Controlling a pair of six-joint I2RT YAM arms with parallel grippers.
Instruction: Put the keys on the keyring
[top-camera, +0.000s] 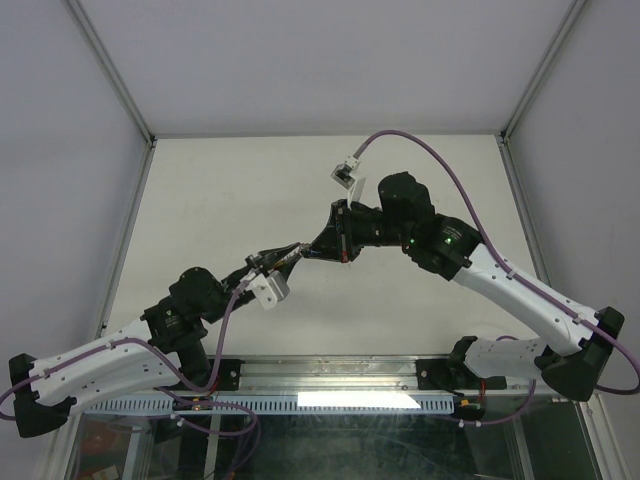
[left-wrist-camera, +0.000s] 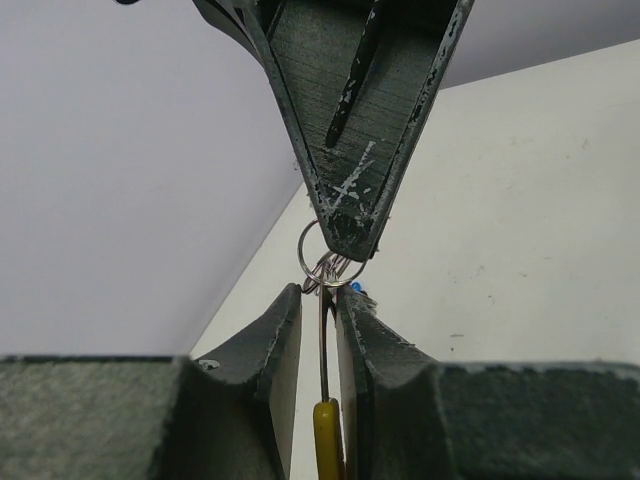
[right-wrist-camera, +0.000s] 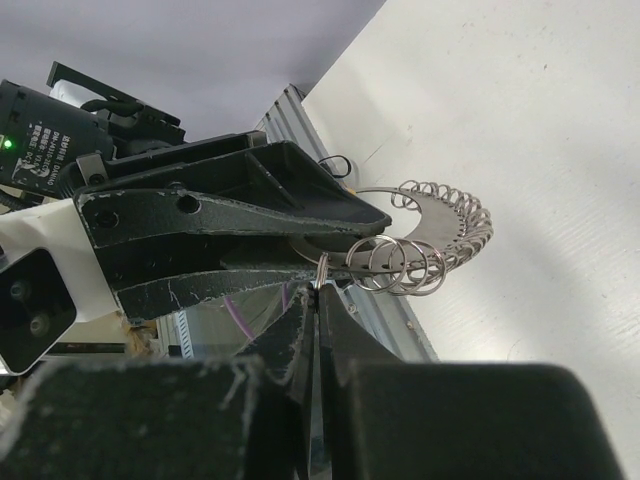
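R gripper pinches sm ring; blue key mostly hidden.

Left wrist view: the keyring ran off the bottom edge at its yellow segment, so most of its loop was cut away. The blue-headed key showed only as a speck behind a finger of the left gripper. Whether that gripper pinched the wire or merely flanked it could not be told. Right wrist view: the right gripper, tips pressed together, hid most of the small metal ring it pinched. Top view: everything where the two grippers met was too small to read.
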